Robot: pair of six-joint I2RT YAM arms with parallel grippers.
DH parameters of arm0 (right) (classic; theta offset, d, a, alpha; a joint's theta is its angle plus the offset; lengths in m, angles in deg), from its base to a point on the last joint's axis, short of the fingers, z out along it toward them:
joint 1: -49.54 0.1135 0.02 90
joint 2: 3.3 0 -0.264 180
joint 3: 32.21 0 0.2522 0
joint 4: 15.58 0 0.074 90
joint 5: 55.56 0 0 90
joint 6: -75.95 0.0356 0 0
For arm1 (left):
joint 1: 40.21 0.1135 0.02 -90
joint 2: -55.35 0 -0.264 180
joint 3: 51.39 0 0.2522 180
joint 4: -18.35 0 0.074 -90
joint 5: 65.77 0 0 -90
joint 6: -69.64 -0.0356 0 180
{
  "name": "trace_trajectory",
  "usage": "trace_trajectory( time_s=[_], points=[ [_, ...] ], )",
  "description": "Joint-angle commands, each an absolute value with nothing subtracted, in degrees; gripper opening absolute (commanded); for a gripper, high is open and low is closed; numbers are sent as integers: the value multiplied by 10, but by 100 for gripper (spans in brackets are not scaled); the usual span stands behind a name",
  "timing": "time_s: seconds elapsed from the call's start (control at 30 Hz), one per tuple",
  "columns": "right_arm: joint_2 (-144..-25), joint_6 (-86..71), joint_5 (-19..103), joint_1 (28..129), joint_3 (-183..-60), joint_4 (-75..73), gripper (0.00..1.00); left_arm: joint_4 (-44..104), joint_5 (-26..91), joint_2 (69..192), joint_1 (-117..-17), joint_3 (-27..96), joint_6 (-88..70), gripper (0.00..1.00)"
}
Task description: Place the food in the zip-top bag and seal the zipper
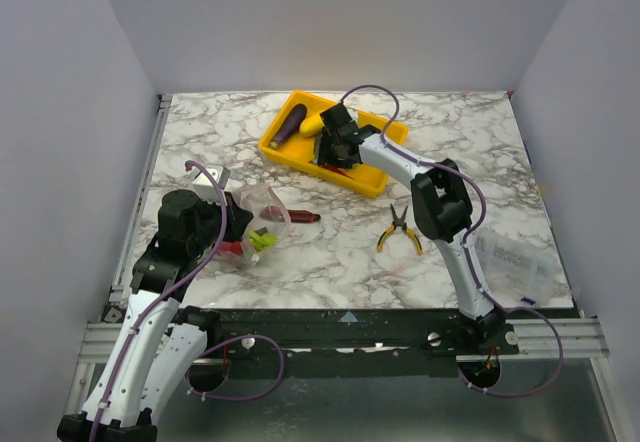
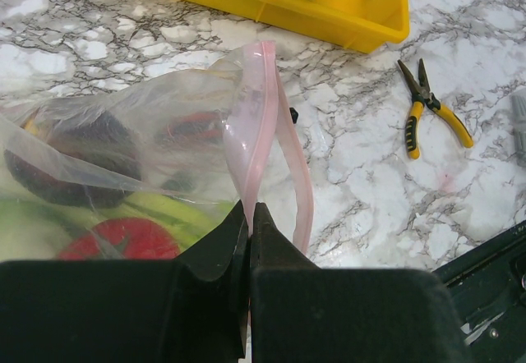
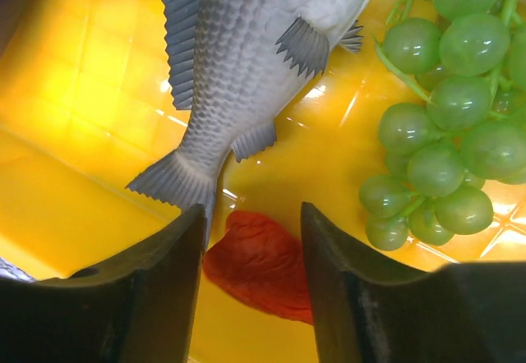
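Note:
The zip-top bag (image 1: 265, 220) lies at the left of the table with a red tomato (image 2: 123, 238), a dark onion (image 2: 78, 153) and green food inside. My left gripper (image 2: 249, 209) is shut on its pink zipper (image 2: 256, 133), whose two strips stand apart above the grip. My right gripper (image 3: 252, 209) reaches down into the yellow tray (image 1: 375, 177) with its fingers apart on either side of a red chili (image 3: 259, 264) lying on the tray floor. A grey fish (image 3: 246, 59) lies just beyond the chili. A purple eggplant (image 1: 290, 125) and a yellow squash (image 1: 312, 124) sit at the tray's far end.
Green grapes (image 3: 444, 92) lie in the tray right of the chili. Yellow-handled pliers (image 1: 400, 230) are on the marble right of centre, and a red-and-black pocket knife (image 1: 300, 216) lies beside the bag. A flat clear pouch (image 1: 515, 262) sits at the near right edge.

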State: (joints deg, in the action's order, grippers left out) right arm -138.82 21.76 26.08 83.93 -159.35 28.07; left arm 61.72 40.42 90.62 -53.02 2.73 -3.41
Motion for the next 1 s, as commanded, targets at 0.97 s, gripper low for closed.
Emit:
trace_trajectory(
  time_s=[0.97],
  points=[
    [-1342,117,297,822,-1628,356,59,605,423,914,-531,30,-35,0]
  ],
)
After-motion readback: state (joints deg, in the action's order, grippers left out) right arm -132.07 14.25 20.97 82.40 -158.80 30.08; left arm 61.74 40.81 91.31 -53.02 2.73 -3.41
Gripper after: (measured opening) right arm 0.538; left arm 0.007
